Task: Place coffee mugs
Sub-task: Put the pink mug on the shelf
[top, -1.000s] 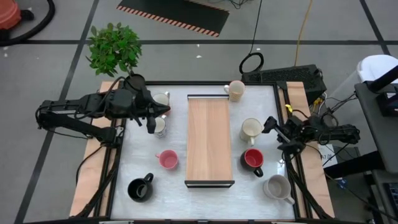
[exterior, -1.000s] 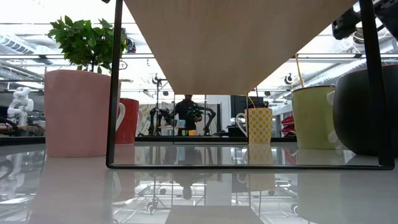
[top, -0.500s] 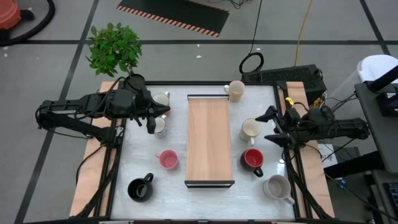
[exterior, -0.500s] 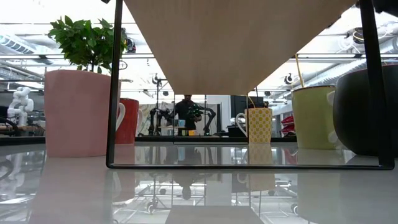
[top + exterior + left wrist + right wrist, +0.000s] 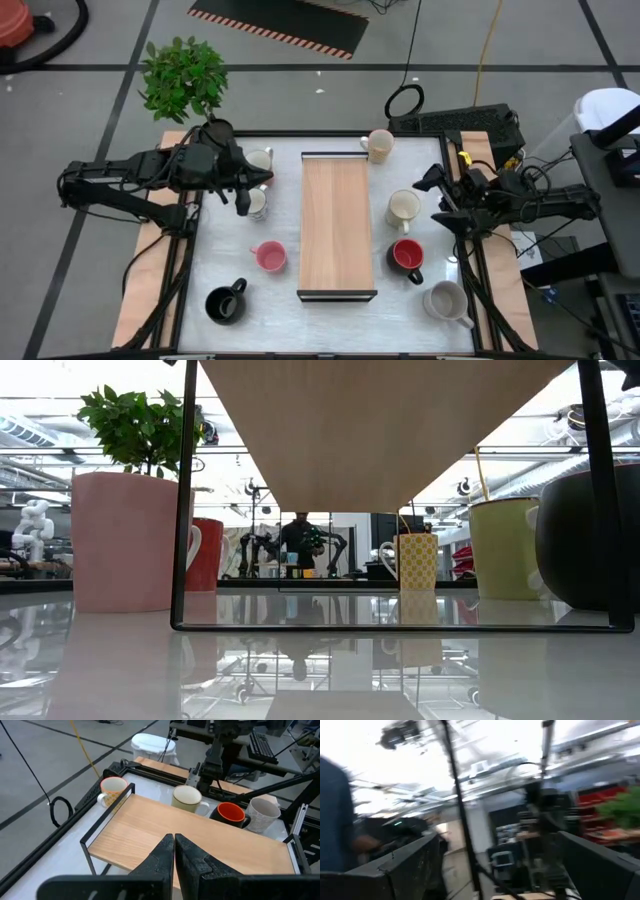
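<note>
With its fingers spread, the right gripper (image 5: 436, 196) hovers just right of the cream mug (image 5: 403, 208) standing right of the wooden shelf (image 5: 337, 225); it should descend squarely over the rim, while the left gripper (image 5: 243, 195), clenched, waits left.

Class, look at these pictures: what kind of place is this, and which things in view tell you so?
Probably a robotics lab or workshop: two arms flank a framed table of mugs, cables trail over a taped floor, and more robot arms stand in the room behind.
</note>
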